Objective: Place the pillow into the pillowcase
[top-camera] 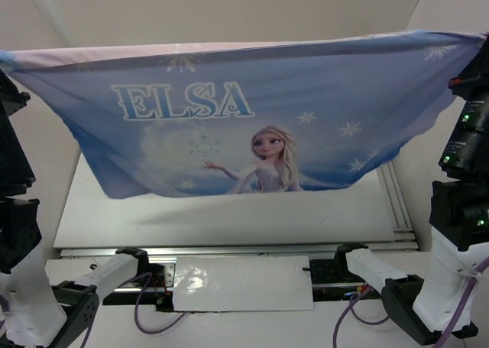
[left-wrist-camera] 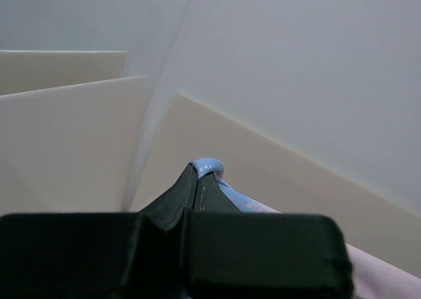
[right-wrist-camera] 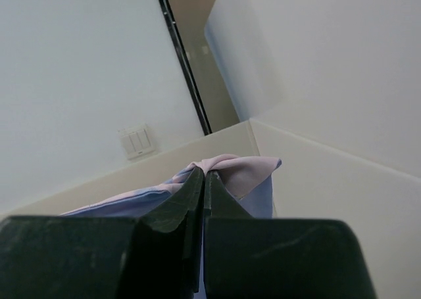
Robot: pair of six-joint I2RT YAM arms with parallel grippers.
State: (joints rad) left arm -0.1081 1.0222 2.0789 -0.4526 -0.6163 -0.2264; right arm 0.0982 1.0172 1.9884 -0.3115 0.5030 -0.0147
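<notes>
My left gripper [left-wrist-camera: 197,179] and right gripper [right-wrist-camera: 203,179] each pinch a top corner of the thin blue Elsa-printed pillowcase [top-camera: 244,126], stretched left-to-right above the table [top-camera: 229,219] (the pillow I cannot see).

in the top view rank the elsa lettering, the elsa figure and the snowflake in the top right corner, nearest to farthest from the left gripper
The left gripper pinches the pillowcase at its top left corner.
1. ELSA lettering, on the left half of the cloth.
2. Elsa figure, right of centre and lower.
3. Corner snowflake, at the far top right.
</notes>
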